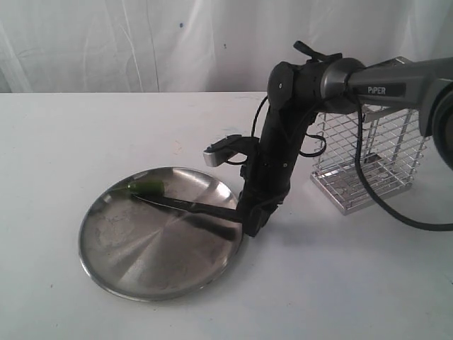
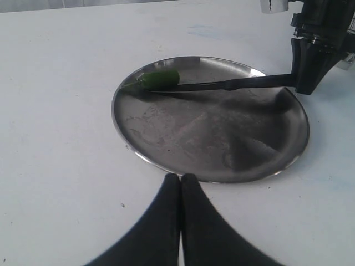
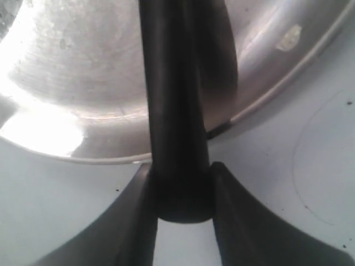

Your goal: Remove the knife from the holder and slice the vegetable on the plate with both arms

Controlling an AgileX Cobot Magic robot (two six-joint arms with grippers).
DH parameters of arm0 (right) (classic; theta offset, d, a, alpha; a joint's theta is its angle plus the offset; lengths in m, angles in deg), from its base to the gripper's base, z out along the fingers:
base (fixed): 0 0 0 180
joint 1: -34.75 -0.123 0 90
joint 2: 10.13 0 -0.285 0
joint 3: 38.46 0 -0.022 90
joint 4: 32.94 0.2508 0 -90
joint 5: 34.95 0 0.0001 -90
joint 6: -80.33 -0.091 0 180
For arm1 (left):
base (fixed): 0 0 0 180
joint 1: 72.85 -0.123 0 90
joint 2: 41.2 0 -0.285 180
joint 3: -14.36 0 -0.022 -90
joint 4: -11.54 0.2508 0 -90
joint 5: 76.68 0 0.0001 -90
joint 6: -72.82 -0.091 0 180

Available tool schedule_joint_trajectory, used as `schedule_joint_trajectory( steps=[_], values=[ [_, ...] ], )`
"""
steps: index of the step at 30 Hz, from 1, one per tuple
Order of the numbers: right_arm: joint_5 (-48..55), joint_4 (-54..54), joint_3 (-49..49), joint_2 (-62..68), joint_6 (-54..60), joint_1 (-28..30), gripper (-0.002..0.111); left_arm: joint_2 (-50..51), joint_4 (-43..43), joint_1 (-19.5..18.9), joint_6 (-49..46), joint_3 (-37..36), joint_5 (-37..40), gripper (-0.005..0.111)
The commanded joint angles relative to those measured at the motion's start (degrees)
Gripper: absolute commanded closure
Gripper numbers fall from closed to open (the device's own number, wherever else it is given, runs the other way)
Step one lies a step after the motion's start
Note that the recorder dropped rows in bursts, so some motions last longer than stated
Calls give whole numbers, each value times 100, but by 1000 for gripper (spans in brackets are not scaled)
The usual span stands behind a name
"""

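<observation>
The steel plate lies on the white table, with the small green vegetable at its far left rim. The dark knife lies low across the plate, its tip at the vegetable. My right gripper is shut on the knife's round handle just outside the plate's right rim. My left gripper is shut and empty, its fingertips just short of the plate's rim in the left wrist view. It is out of the exterior view. The wire holder stands behind the right arm.
A black cable runs over the table in front of the holder. The right arm's grey wrist camera hangs above the plate's back rim. A white curtain closes off the back of the table.
</observation>
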Motion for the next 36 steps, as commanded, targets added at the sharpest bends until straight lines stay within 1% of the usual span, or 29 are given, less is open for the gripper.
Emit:
schedule_joint_trajectory(
  steps=[1,8,17,20,24,28,31,36],
  values=[
    [14,-27,-7,-277,43,-12,107,-27,-77,37,-4,-14,15,107],
    [14,14,156,-497,-38,-12,108,-27,-77,37,-4,-14,15,107],
    [14,118,821,-1017,-48,-12,108,-27,-77,37,-4,-14,15,107],
    [14,523,1000,-1139,-393,-12,108,-27,-77,37,-4,-14,15,107],
    [14,754,1415,-1151,-1390,-12,108,-27,-77,37,-4,-14,15,107],
    [14,780,1980,-1151,-1584,-12,108,-27,-77,37,-4,-14,15,107],
    [14,1209,2302,-1156,-1538,-12,108,-27,-77,37,-4,-14,15,107],
    [14,2293,2414,-1156,-1010,-12,108,-27,-77,37,-4,-14,15,107]
  ],
)
